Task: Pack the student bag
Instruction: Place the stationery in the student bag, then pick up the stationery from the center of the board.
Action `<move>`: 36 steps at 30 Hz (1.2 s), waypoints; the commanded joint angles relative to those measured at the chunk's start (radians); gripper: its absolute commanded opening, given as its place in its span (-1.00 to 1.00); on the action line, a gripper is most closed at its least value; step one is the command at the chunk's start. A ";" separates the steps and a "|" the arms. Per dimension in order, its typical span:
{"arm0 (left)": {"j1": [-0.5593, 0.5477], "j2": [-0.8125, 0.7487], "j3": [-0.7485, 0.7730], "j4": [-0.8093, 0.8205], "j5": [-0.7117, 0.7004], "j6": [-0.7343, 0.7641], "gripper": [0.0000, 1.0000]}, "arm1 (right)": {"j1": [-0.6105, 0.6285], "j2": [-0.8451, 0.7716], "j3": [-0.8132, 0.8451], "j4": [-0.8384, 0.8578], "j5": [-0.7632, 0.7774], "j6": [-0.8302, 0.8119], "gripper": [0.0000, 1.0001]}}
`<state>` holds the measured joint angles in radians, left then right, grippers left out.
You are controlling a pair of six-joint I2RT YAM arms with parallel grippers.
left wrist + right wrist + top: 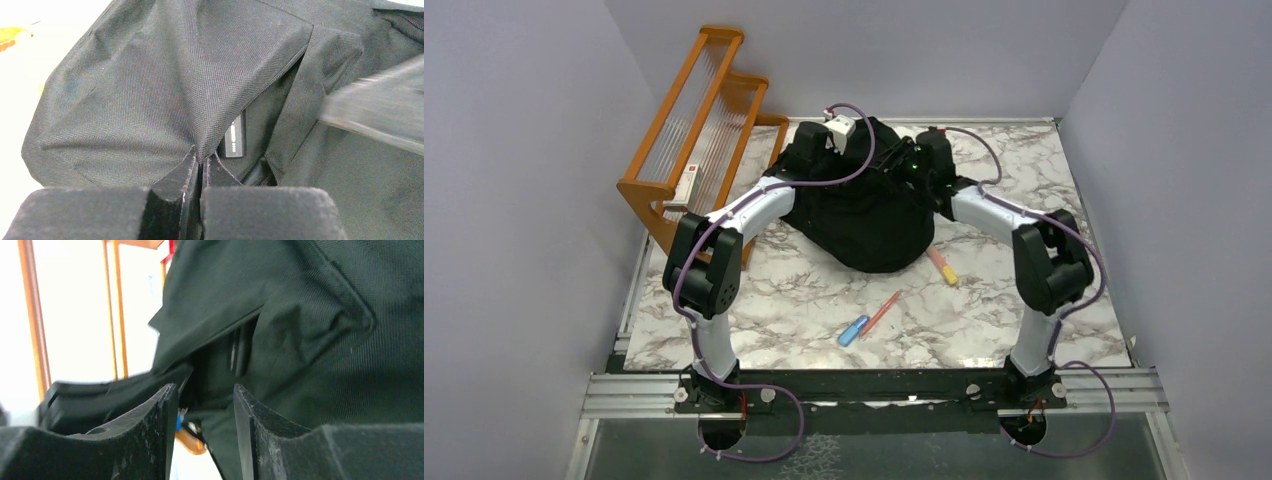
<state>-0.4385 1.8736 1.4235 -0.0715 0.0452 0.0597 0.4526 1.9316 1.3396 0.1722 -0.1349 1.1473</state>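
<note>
Left wrist: left gripper (201, 162) pinches student bag (150, 90) fabric | right gripper (205, 388) spread beside it | contents unseen

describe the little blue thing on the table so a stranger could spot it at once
On the marble table, look in front of the big black student bag, where three slim items lie. The blue marker is the one closest to the table's near edge, beside a thin red pen. It is short, stubby and the only blue one; the highlighter is orange.
</note>
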 commanded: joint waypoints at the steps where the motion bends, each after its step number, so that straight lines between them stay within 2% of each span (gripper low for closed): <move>1: -0.002 -0.010 0.008 -0.004 0.029 -0.022 -1.00 | -0.005 -0.203 -0.112 0.011 -0.029 -0.219 -0.03; 4: -0.011 -0.021 0.017 -0.017 0.017 -0.024 -1.00 | -0.004 -0.311 -0.192 -0.096 0.020 -0.324 -0.04; 8: -0.017 -0.027 0.037 -0.041 -0.016 -0.031 -1.00 | -0.004 -0.436 -0.267 -0.366 0.104 -0.405 -0.04; 13: -0.017 -0.037 0.004 -0.042 -0.034 -0.030 -1.00 | 0.032 -0.565 -0.413 -0.525 0.169 -0.373 -0.04; 17: -0.017 -0.037 -0.003 -0.031 -0.020 -0.033 -1.00 | 0.111 -0.577 -0.416 -0.652 0.197 -0.321 -0.03; 24: -0.017 -0.062 -0.023 -0.021 -0.008 -0.038 -1.00 | 0.251 -0.585 -0.442 -0.733 0.276 -0.147 0.00; 29: -0.019 -0.078 -0.036 -0.010 -0.007 -0.028 -1.00 | 0.280 -0.538 -0.458 -0.729 0.250 -0.071 0.00; 36: -0.019 -0.109 -0.060 0.011 -0.016 -0.021 -1.00 | 0.307 -0.544 -0.451 -0.828 0.291 0.067 0.00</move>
<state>-0.4473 1.8378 1.3884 -0.0917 0.0257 0.0418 0.7444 1.3952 0.8886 -0.5678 0.0998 1.1030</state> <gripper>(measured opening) 0.014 0.498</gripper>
